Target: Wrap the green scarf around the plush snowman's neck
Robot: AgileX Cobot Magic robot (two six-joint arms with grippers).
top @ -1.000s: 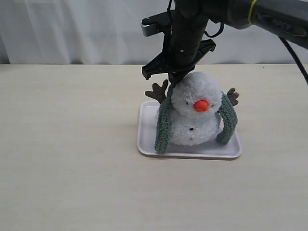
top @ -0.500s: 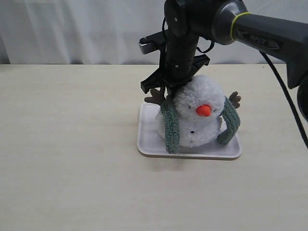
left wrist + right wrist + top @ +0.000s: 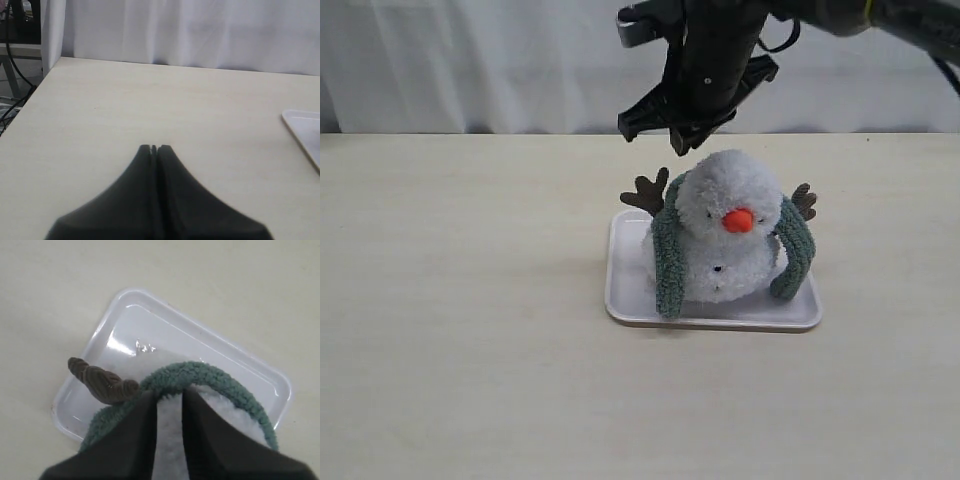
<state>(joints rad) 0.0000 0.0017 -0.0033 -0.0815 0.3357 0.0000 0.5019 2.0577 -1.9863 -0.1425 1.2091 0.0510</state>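
Note:
The plush snowman (image 3: 730,225) sits on a white tray (image 3: 630,300), facing front. The green scarf (image 3: 668,265) runs behind its head, and its two ends hang down in front, one on each side of the body. The neck crease itself does not show. My right gripper (image 3: 682,148) hovers just above the head's back left, open by a narrow gap, holding nothing. In the right wrist view the right gripper (image 3: 170,392) stands over the scarf's loop (image 3: 210,372) and the white fluff (image 3: 230,410). My left gripper (image 3: 154,147) is shut over bare table.
Brown twig arms (image 3: 647,192) stick out behind the scarf on both sides; one arm (image 3: 102,382) lies close to my right fingers. The tray's corner (image 3: 305,130) shows in the left wrist view. A white curtain hangs behind the table.
My right gripper has parted its fingers, let go of the scarf and risen above the head. The scarf's left end has settled against the body.

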